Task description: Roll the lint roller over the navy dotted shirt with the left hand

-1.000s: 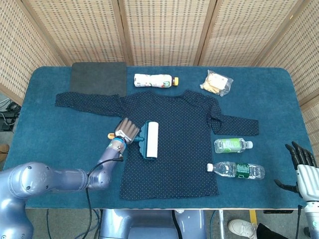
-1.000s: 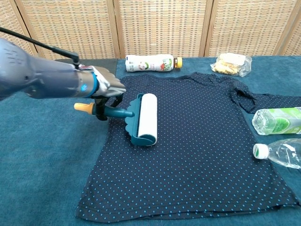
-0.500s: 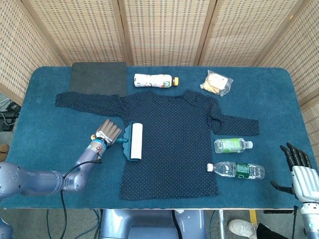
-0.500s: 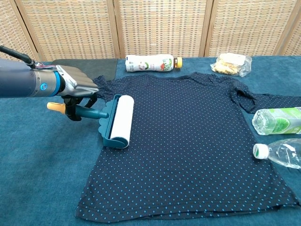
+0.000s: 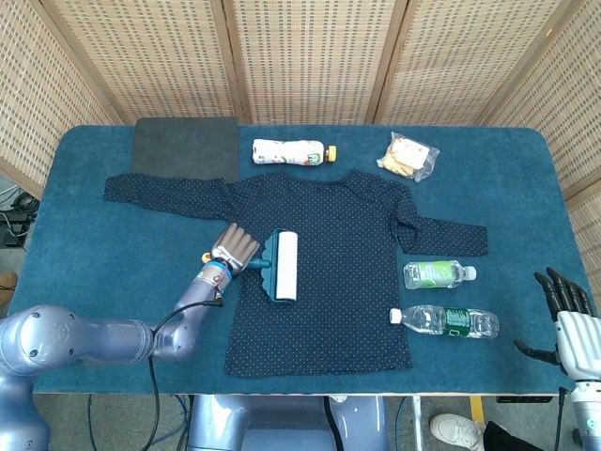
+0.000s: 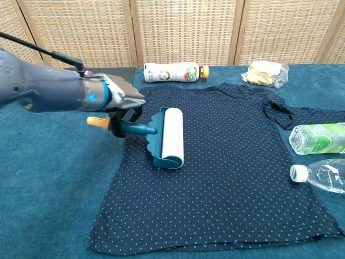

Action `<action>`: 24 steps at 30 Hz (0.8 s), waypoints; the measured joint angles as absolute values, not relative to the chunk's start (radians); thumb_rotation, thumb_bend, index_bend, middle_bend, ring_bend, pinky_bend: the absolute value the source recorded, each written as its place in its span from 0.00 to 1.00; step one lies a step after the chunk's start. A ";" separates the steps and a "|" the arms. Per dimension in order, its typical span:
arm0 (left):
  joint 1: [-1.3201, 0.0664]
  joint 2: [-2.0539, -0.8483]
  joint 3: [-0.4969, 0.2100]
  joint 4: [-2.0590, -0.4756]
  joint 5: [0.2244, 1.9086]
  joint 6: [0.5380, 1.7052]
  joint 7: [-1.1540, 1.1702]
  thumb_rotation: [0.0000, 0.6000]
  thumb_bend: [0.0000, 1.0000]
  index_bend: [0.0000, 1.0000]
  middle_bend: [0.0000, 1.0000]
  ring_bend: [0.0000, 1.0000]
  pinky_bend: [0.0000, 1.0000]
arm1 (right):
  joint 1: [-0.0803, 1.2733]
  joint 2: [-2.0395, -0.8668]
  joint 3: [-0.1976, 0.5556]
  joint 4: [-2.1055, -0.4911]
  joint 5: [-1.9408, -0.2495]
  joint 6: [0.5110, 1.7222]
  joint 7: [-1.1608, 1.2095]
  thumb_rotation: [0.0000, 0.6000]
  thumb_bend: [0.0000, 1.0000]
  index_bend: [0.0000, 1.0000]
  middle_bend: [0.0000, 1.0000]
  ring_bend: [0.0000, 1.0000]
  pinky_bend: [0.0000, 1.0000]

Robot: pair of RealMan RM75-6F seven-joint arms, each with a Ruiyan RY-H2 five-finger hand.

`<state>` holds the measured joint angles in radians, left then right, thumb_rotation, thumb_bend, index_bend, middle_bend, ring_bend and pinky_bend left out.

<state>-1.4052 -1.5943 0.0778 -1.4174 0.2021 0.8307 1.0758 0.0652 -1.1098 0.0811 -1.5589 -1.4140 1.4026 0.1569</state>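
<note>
The navy dotted shirt (image 5: 324,272) (image 6: 226,172) lies flat on the blue table, sleeves spread. My left hand (image 5: 235,247) (image 6: 119,97) grips the teal handle of the lint roller (image 5: 282,266) (image 6: 170,137), whose white roll rests on the shirt's left half. The handle's orange end (image 6: 95,122) sticks out behind the hand. My right hand (image 5: 567,301) is held open over the table's front right corner, holding nothing; the chest view does not show it.
Two plastic bottles (image 5: 437,274) (image 5: 449,321) lie right of the shirt. At the back are a lying drink bottle (image 5: 292,151), a bagged snack (image 5: 408,156) and a dark grey cloth (image 5: 185,147). Wicker screens stand behind the table.
My left hand pulled the roller left to the shirt's edge half a second ago, and has now rolled it back right onto the shirt. The right hand barely shifted.
</note>
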 measured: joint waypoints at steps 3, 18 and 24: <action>-1.438 -1.627 0.054 -1.396 0.157 0.829 1.102 1.00 0.62 0.91 0.94 0.77 0.68 | 0.066 -1.108 0.084 -1.553 -1.407 1.398 0.169 1.00 0.08 0.00 0.00 0.00 0.00; -1.524 -1.715 -0.013 -1.334 0.001 0.842 1.183 1.00 0.62 0.91 0.94 0.77 0.68 | 0.066 -1.105 0.084 -1.549 -1.406 1.395 0.179 1.00 0.08 0.00 0.00 0.00 0.00; -1.492 -1.671 0.022 -1.376 0.013 0.853 1.177 1.00 0.63 0.91 0.94 0.77 0.68 | 0.065 -1.107 0.079 -1.557 -1.419 1.401 0.166 1.00 0.08 0.00 0.00 0.00 0.00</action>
<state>-1.4919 -1.6713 0.0222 -1.3760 0.0130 0.8528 1.1774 0.0649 -1.1066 0.0787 -1.5573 -1.4186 1.4009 0.1656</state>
